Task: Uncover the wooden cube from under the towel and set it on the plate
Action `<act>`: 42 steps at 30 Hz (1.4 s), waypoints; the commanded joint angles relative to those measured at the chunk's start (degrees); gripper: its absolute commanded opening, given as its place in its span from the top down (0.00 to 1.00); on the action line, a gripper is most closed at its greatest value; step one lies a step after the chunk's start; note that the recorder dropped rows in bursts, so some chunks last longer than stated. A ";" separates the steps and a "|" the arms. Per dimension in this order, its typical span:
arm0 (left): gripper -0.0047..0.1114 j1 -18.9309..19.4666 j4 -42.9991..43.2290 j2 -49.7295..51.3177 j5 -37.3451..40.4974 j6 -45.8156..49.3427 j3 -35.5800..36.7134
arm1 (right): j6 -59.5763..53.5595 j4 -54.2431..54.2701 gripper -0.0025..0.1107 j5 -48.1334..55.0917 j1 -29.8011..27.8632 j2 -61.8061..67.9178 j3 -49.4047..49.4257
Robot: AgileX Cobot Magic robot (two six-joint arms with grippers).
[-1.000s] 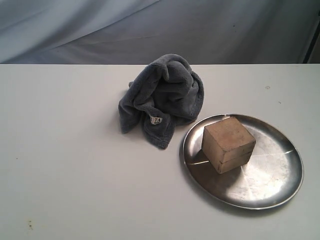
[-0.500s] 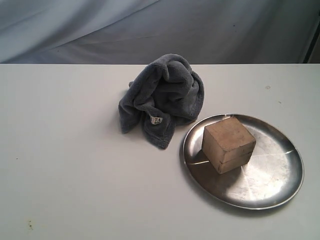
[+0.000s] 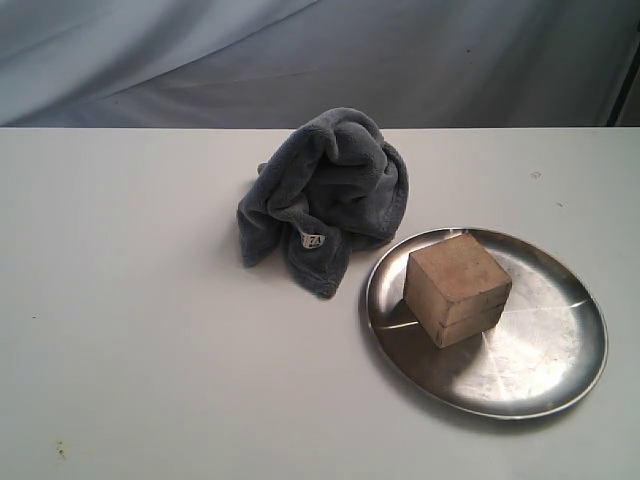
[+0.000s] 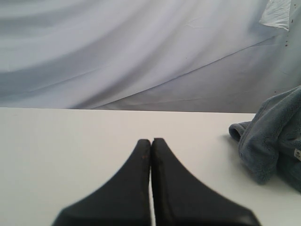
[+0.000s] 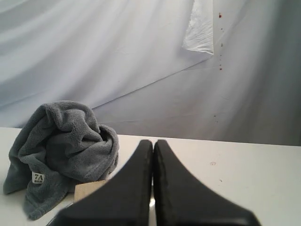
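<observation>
You can judge the job as good as done. The pale tan wooden cube [image 3: 457, 288] sits uncovered on the round, shiny stainless-steel plate [image 3: 545, 385], left of its middle. The dark grey fleece towel [image 3: 325, 195] lies bunched on the white tabletop [image 3: 150, 330], just beside the plate's rim. Your left pincer [image 4: 151, 141] and right pincer [image 5: 153, 142] are both closed tip to tip, holding nothing. Nothing looks left to do. Count one cube, one towel, one plate and two pincers.

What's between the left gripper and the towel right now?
Nothing. In the left wrist view, only bare white table lies between the shut left gripper and the towel.
</observation>
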 commanded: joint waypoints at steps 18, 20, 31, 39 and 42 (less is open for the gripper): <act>0.95 -0.05 0.04 -0.09 -0.23 -0.17 0.25 | -0.49 -4.39 0.98 -0.27 -0.36 -0.21 0.52; 0.95 -0.05 0.04 -0.09 -0.23 -0.17 0.25 | -0.49 -4.39 0.98 -0.27 -0.36 -0.21 0.52; 0.95 -0.05 0.04 -0.09 -0.23 -0.04 0.25 | -0.49 -4.50 0.98 3.11 -7.17 -0.21 0.52; 0.95 -0.05 0.04 -0.09 -0.23 -0.15 0.25 | -0.61 -4.50 0.98 3.22 -7.16 -0.21 0.52; 0.95 -0.05 0.04 -0.09 -0.23 -0.15 0.25 | -0.61 -4.50 0.98 3.22 -7.16 -0.21 0.52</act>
